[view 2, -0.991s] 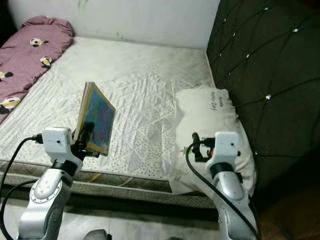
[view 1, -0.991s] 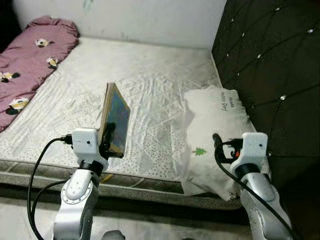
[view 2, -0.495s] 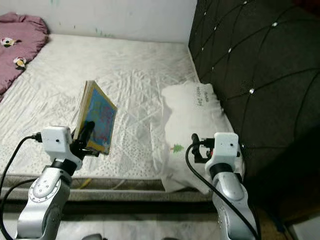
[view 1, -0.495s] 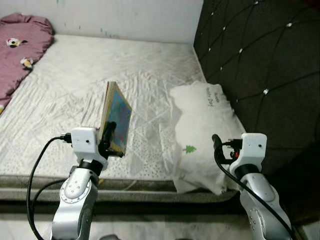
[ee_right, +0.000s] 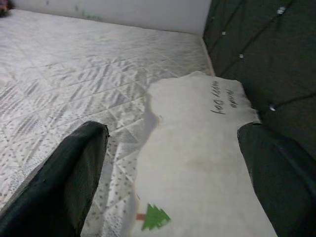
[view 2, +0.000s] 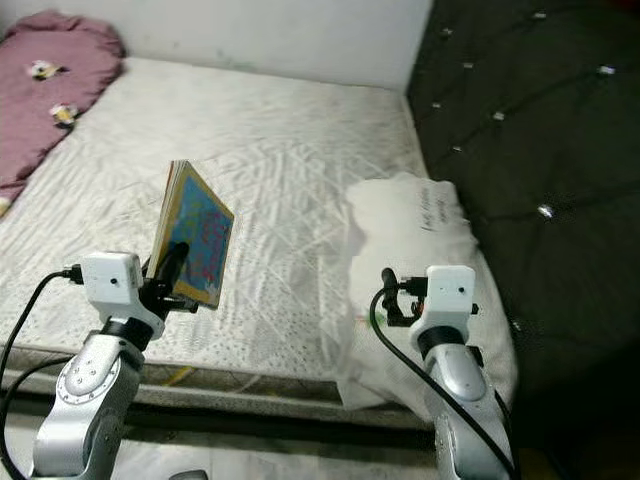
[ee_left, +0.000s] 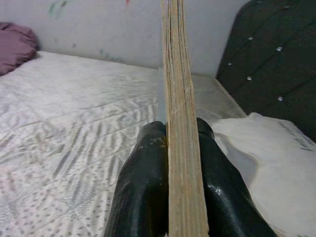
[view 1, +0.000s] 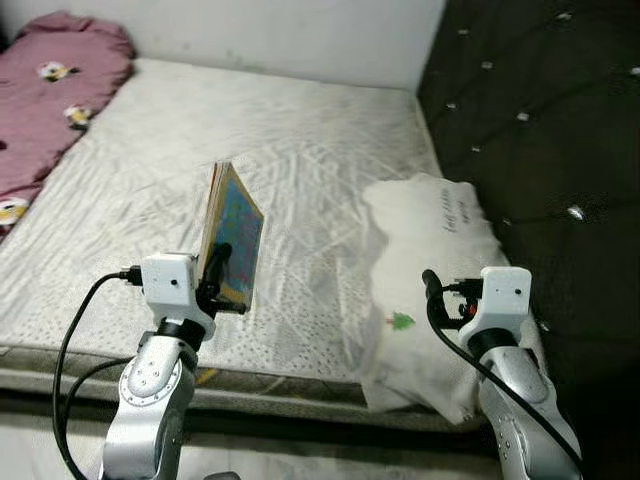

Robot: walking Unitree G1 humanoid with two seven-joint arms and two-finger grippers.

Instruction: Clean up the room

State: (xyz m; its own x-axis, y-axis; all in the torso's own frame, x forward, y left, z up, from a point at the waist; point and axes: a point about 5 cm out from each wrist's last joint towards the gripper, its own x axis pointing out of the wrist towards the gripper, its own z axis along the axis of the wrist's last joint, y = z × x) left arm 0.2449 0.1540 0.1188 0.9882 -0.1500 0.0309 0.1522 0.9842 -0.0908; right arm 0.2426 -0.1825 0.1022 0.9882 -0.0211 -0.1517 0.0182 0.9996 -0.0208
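Observation:
A thin picture book with a blue cover stands upright on its edge above the front of the mattress. My left gripper is shut on its lower edge. The left wrist view looks along the book's page edges, pinched between the two black fingers. My right gripper is open with nothing between its fingers, and it hovers over a white pillow printed with a small green tree. This pillow lies at the bed's right end.
A maroon blanket with panda prints lies along the bed's far left. A dark tufted headboard rises on the right, behind the pillow. A white wall closes the far side of the bed.
The whole picture has swung left and then back right, so the camera moved. Both arms keep the same pose, and the book stays in the left gripper.

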